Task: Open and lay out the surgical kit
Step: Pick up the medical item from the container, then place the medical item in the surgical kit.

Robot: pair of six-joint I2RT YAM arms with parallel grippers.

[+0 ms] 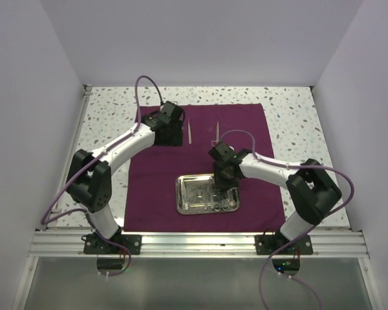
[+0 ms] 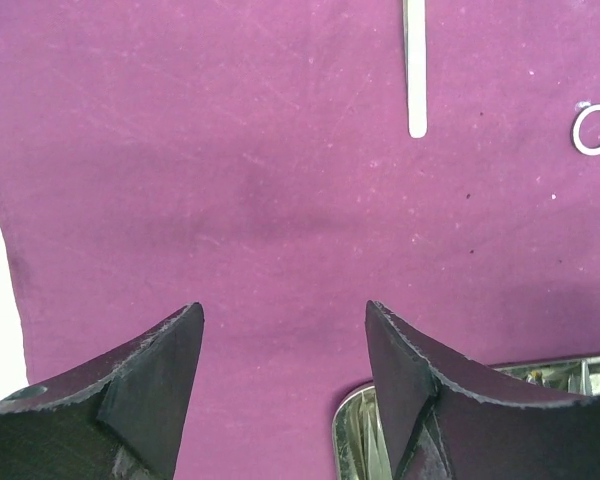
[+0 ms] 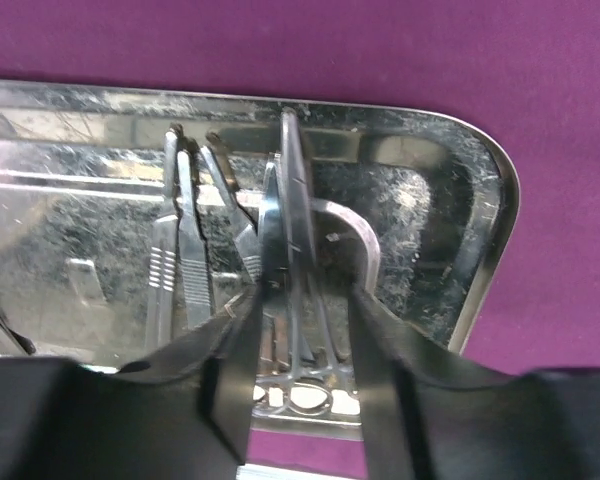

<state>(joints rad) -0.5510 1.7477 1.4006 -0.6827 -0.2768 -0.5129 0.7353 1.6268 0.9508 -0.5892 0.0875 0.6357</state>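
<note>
The maroon cloth [image 1: 246,123] lies spread flat on the table. The steel tray [image 1: 181,194] sits on its near half and holds several silver instruments [image 1: 221,204]. Tweezers [image 1: 188,131] and a ring-handled instrument [image 1: 216,134] lie on the cloth at the back. My right gripper [image 1: 224,173] hangs low over the tray's right part. In the right wrist view its fingers [image 3: 235,350] straddle ring-handled forceps [image 3: 292,250], with a gap left on the right side. Scalpel-like handles [image 3: 170,260] lie to the left. My left gripper [image 1: 170,135] is open and empty over bare cloth [image 2: 180,150], left of the tweezers [image 2: 415,70].
The speckled tabletop [image 1: 110,110] shows around the cloth. White walls close in the left, right and back. An aluminium rail [image 1: 194,244] runs along the near edge by the arm bases. The tray's corner [image 2: 355,440] and one handle ring [image 2: 595,128] show in the left wrist view.
</note>
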